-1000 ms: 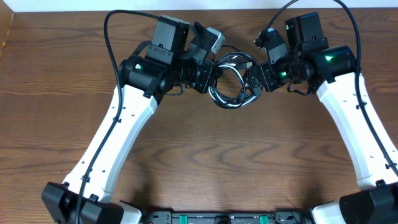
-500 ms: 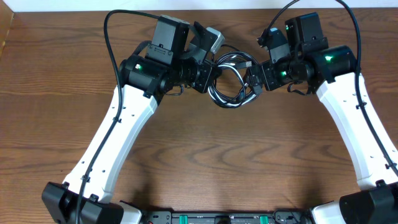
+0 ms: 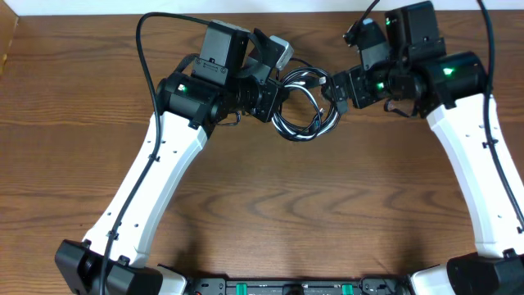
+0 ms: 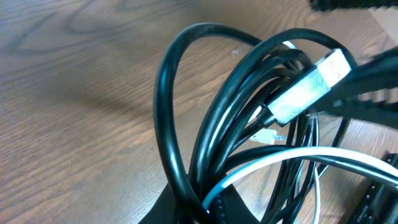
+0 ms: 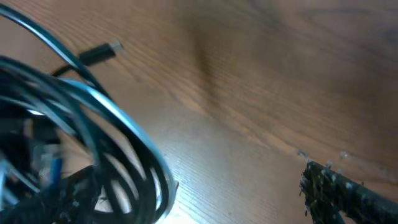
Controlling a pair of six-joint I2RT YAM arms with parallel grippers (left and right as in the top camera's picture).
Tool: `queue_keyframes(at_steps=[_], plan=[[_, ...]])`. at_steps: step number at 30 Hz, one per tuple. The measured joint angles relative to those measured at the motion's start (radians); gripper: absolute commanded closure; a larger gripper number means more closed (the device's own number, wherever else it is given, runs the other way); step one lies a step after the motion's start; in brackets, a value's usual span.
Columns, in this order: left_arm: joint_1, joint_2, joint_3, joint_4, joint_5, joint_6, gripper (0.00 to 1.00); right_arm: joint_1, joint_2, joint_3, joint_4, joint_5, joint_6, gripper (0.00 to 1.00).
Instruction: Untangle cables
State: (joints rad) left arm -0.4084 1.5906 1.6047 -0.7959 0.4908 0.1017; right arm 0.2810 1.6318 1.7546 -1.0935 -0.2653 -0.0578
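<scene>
Overhead: the cables [image 3: 304,111] sit as one loose coil toward the far edge of the wooden table [image 3: 270,197], between the two wrists. Black loops with a white strand [image 3: 288,129] run round the near side of the coil. The left gripper [image 3: 277,100] meets the coil's left side with its claw pressed together, pinching the cables. In the left wrist view the black loops and the white strand [image 4: 298,158] all rise from one spot at the bottom edge of the frame, where the dark fingers close on them. From there the loops arch up and over, lifted off the wood on the near side, and their shadow lies on the grain to the left. A silver plug [image 4: 311,87] with a flat metal end lies across the top of the loops, tilted, pointing up and right. The right gripper [image 3: 337,88] is just beside the coil's right side with its claw spread wide. Whether it touches a strand cannot be told from above. The right wrist view is blurred: the cables [image 5: 93,124] fill the left half as dark and pale streaks, and a small dark plug [image 5: 99,54] pokes out to the right above them. One fingertip [image 5: 336,190] shows low at the right, apart from the coil, with bare wood between the two and nothing gripped there.
</scene>
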Motion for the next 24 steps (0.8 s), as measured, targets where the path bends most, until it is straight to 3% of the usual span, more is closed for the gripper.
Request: queue_keyframes(at_steps=[15,18,21,24], plan=[[0.0,0.0,0.0,-0.01,-0.003,0.0,0.91,0.0,0.0,0.019,-0.046,-0.012,0.004,0.01],[0.0,0.0,0.0,-0.011,-0.003,0.0,0.9,0.0,0.0,0.019,-0.044,-0.023,0.008,0.09],[0.0,0.0,0.0,-0.011,-0.004,0.0,0.9,0.0,0.0,0.019,-0.036,-0.028,0.011,0.01],[0.0,0.0,0.0,-0.011,-0.004,0.0,0.89,0.0,0.0,0.019,-0.042,-0.032,0.014,0.03]])
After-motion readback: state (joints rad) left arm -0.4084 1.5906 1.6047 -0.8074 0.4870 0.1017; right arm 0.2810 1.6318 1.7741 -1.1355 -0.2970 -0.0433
